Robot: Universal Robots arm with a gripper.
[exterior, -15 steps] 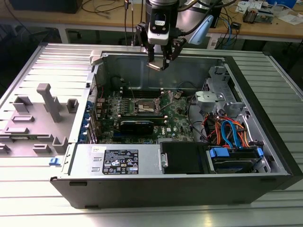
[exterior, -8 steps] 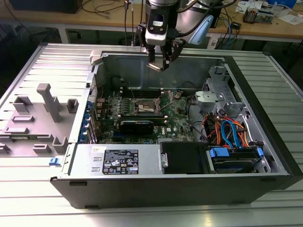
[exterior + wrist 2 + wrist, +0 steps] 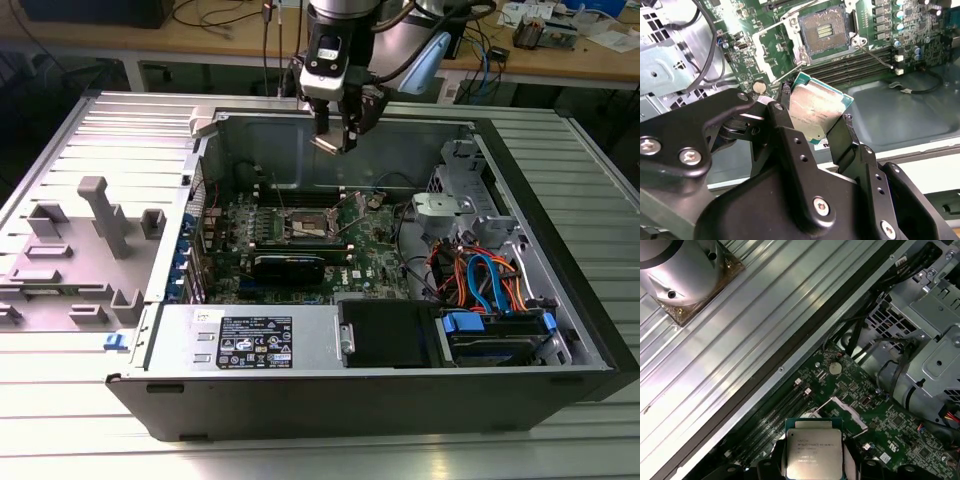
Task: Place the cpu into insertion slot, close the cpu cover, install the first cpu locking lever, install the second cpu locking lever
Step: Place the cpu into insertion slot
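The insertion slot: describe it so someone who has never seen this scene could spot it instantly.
Look inside the open computer case, at the green motherboard lying on its floor. Near the board's middle sits the insertion slot: a square socket with a dark centre and silvery metal rim, unlike the long narrow black memory slots beside it.

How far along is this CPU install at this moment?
Nothing looks finished. In hand: the gripper is shut on the cpu, above the open computer case in the exterior view. Left: the insertion slot is empty, so all four steps remain.
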